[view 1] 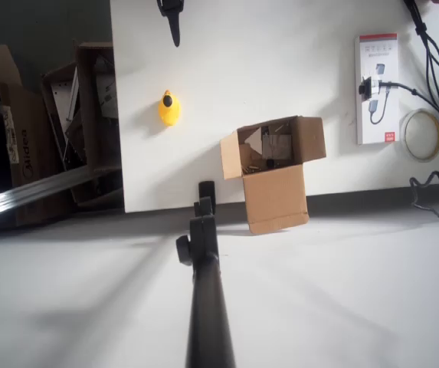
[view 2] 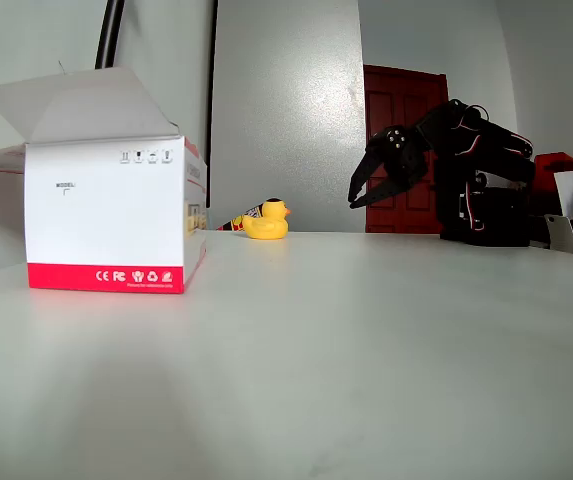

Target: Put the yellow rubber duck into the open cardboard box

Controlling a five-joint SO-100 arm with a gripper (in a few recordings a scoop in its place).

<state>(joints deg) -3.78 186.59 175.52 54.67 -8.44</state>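
The yellow rubber duck (view 1: 168,108) sits on the white table (view 1: 280,54), left of centre in the overhead view. In the fixed view the duck (view 2: 266,220) is small and far back. The open cardboard box (view 1: 273,147) stands at the table's lower edge, right of the duck, one long flap hanging over the edge. My black gripper (view 1: 175,32) points down from the top edge, well apart from the duck. In the fixed view the gripper (view 2: 353,201) hangs above the table right of the duck, fingertips together, holding nothing.
A white retail package with a red stripe (view 1: 377,88) lies at the right, large in the fixed view's foreground (view 2: 106,215). A tape roll (view 1: 422,134) and cables (view 1: 434,54) lie beyond it. A black pole (view 1: 204,291) rises below the table edge. Brown cartons (view 1: 66,123) stand left, off the table.
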